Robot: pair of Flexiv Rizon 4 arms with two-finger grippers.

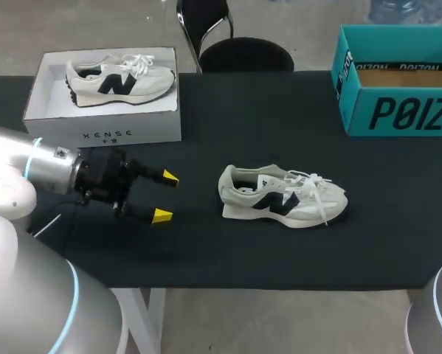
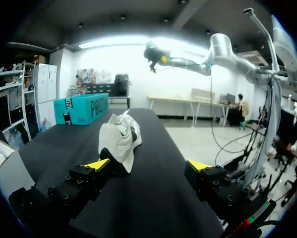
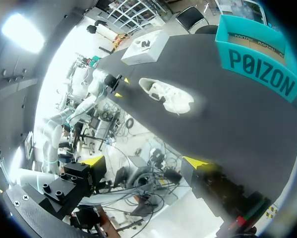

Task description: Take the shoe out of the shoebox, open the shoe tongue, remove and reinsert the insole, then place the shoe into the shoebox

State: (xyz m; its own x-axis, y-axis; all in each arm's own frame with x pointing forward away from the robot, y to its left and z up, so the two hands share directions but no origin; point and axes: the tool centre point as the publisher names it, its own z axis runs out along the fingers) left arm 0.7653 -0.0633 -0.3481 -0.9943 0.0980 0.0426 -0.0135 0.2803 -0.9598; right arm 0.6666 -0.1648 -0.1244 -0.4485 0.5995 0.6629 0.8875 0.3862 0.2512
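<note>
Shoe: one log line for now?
shoe: upright on table | left jaws: open, facing heel, apart | right jaws: open, far from shoe

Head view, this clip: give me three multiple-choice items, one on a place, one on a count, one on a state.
1. Where is the loose shoe?
A. In a box
B. On the table, in the open
C. On the floor

2. How many shoes show in all?
A. One
B. Two
C. Three

3. How is the left end effector?
A. Shut on the loose shoe
B. Shut on nothing
C. Open, short of the loose shoe

Answers:
1 B: it rests on the black tabletop, outside any box.
2 B: one lies on the table and another in the white box.
3 C: its yellow tips stand apart with nothing between them, and the loose shoe lies ahead of them, untouched.
</note>
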